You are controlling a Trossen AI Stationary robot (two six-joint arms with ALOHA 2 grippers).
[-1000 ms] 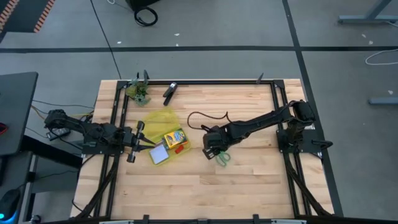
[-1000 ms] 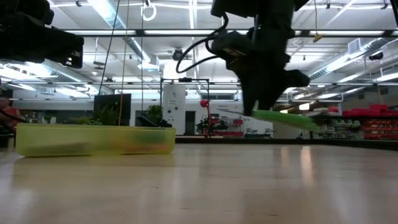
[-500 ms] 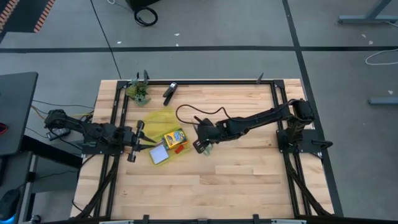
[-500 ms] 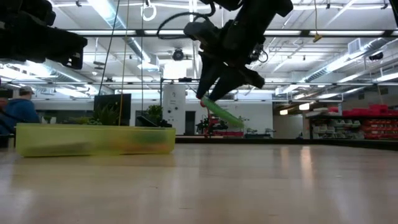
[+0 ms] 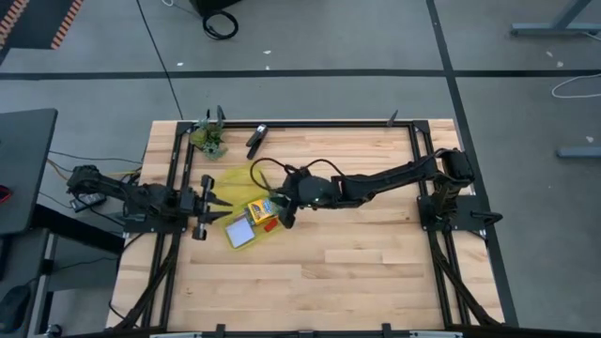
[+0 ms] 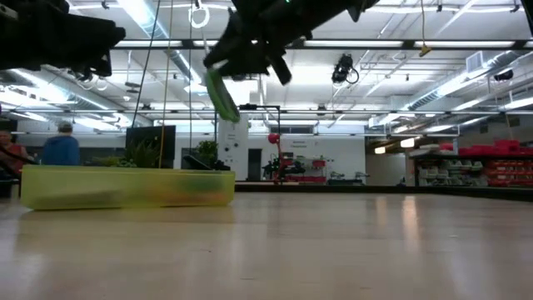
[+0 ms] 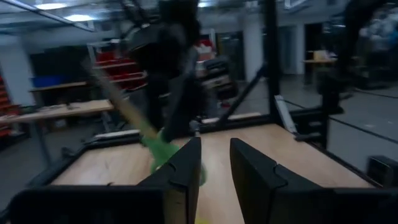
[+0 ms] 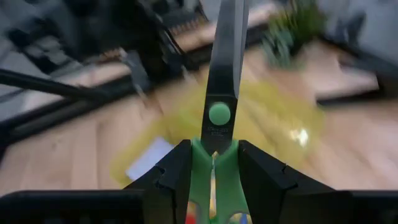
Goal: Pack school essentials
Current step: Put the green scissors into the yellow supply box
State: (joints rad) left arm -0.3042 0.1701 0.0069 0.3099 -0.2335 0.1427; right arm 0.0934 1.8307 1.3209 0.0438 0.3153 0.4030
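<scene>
My right gripper (image 8: 214,148) is shut on green-handled scissors (image 8: 225,56) and holds them in the air over a yellow see-through pouch (image 5: 242,180). The pouch lies flat at the table's left middle. A crayon box (image 5: 262,207), a pale blue note pad (image 5: 240,232) and a small red eraser (image 5: 269,225) lie at its near end. In the low view the scissors' green handle (image 6: 221,92) slants down below that gripper, well above the pouch (image 6: 125,187). My left gripper (image 5: 223,204) waits open just left of the pouch, nothing between its fingers (image 7: 186,165). My right gripper pinches the scissors by the green handle part just behind the pivot (image 8: 214,163), between its two fingers. The shut blades run on past the fingertips, along the fingers. The fingers come from the table's right, slanting down. The scissors are lifted clear above the pouch.
A black clip-like tool (image 5: 255,141) and a small green leafy clump (image 5: 208,139) lie near the far left edge. Black frame rails (image 5: 319,123) run around the work area. The right arm's cable (image 5: 268,169) loops above the pouch. A person (image 6: 60,148) shows in the room behind.
My right gripper has carried the scissors from the table's middle toward the left edge, rising, until it stands over the pouch. It has rolled and tipped on the way; the scissors, nearly level a second ago, now slant steeply.
</scene>
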